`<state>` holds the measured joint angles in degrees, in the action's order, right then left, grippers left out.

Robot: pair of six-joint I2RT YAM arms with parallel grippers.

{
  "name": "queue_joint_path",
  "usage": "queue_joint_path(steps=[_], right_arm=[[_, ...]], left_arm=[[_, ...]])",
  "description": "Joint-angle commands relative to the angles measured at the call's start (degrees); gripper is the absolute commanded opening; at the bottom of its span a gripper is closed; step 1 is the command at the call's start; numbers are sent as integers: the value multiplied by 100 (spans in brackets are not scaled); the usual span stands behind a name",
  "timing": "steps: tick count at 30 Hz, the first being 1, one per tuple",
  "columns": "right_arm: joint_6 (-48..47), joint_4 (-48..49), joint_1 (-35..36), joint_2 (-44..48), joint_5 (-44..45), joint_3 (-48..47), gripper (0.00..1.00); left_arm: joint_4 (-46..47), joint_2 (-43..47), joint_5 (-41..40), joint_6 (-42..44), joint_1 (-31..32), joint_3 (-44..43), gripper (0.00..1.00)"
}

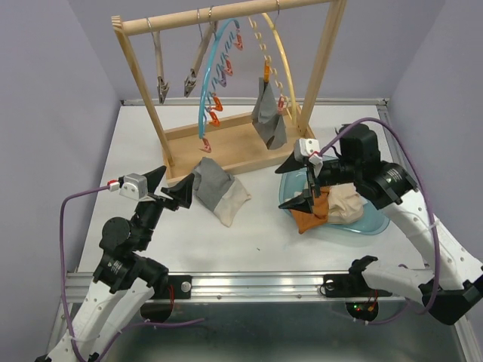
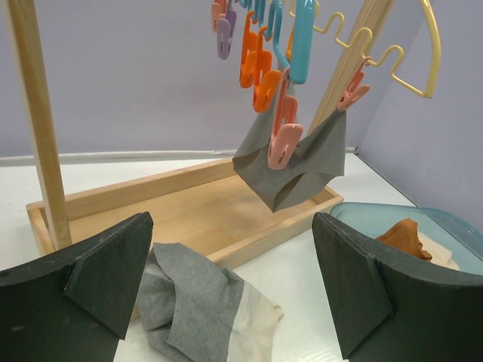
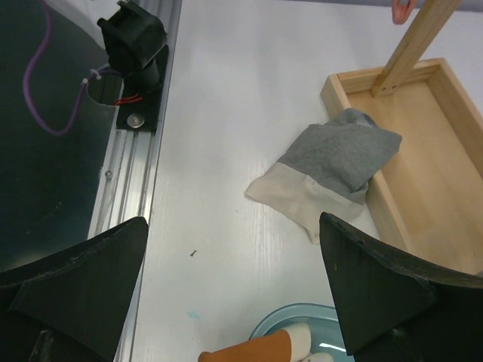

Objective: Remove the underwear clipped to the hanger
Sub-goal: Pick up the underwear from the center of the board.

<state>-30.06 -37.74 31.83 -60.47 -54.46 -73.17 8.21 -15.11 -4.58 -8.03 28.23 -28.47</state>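
Left end effector [image 2: 230, 245] and right end effector [image 3: 234, 230] gape; one underwear [image 1: 269, 121] clipped, three loose.

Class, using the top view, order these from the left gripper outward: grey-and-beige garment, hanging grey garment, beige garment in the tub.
1. Grey-and-beige garment, on the table beside the left gripper.
2. Hanging grey garment, clipped on the rack behind.
3. Beige garment, in the tub at far right.
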Motion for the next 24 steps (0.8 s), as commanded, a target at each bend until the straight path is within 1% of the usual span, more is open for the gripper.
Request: queue_joint_path(steps=[1, 6, 11, 12, 15, 19, 24], right_arm=[[106, 38, 234, -219, -154, 66, 100], [53, 38, 771, -623, 811, 22, 100], [-52, 56, 1341, -1177, 1568, -66, 100], [-70, 73, 1421, -1256, 1874, -84, 100], [-114, 91, 1729, -1581, 2411, -110, 100], [-96, 248, 2063, -1959, 2896, -101, 100], [0, 530, 2230, -2363, 3405, -31, 100]], left_arm=[[208, 70, 1, -14, -54, 87, 99], [199, 61, -25, -23, -54, 78, 99], [173, 79, -87, -23, -72, 78, 99], [172, 79, -96, -23, -72, 78, 99], [137, 79, -131, -14, -72, 78, 99], [67, 158, -227, -5, -72, 78, 99], [58, 254, -385, -14, -81, 87, 99]])
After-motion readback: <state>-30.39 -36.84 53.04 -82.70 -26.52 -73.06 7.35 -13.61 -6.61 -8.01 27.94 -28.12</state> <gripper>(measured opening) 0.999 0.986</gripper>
